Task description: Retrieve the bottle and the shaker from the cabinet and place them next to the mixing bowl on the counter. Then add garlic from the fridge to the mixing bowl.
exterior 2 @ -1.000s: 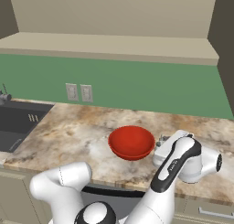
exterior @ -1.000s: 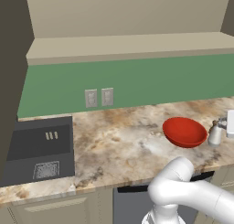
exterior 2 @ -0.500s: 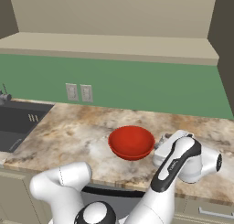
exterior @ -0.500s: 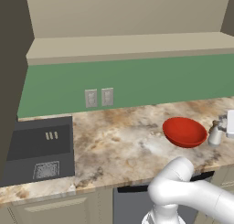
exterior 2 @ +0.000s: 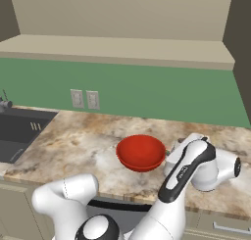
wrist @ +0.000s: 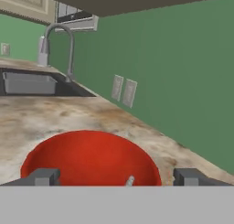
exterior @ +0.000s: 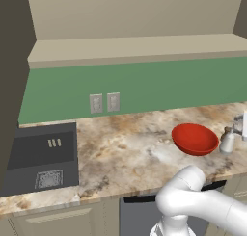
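Red mixing bowl (exterior: pixel 195 138) sits on the counter (exterior: pixel 125 148), bottle (exterior: pixel 227 141) just beside it. Jaws wide apart, holding nothing. Hand view adds a faucet (wrist: pixel 58 47).

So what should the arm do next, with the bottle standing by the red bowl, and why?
Probably ease the gripper away from the bottle without brushing it. The bottle stands upright on the counter right beside the mixing bowl, and the jaws are wide open, so nothing is held. The shaker is already beside the bowl, so freeing the hand seems sensible.
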You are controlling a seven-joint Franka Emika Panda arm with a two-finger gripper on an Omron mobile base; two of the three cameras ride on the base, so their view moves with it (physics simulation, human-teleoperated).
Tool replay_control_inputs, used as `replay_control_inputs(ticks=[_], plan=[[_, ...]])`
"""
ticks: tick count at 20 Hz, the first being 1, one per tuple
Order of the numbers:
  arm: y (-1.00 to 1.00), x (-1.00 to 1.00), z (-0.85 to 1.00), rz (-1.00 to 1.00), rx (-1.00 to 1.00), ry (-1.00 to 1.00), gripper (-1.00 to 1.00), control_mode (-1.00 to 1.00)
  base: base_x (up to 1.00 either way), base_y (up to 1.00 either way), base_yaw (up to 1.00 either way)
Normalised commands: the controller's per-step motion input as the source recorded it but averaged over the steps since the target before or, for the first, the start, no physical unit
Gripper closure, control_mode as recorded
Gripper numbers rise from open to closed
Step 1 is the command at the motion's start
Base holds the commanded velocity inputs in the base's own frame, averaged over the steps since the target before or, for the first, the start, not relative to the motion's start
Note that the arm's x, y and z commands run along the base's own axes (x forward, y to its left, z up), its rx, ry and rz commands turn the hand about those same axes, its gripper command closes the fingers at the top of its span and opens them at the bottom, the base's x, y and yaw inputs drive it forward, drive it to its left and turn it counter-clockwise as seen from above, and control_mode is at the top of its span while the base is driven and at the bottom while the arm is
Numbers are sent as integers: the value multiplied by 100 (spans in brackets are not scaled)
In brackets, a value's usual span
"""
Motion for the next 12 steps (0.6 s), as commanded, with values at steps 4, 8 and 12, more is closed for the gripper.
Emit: replay_control_inputs(ticks=[4,8,12], plan=[[6,-21,82,-10,-16,0,-100,-100,0,0,0],[36,-35,61,-23,-15,0,-100,-100,0,0,0],[69,-34,25,-35,-17,0,-100,-100,0,0,0]])
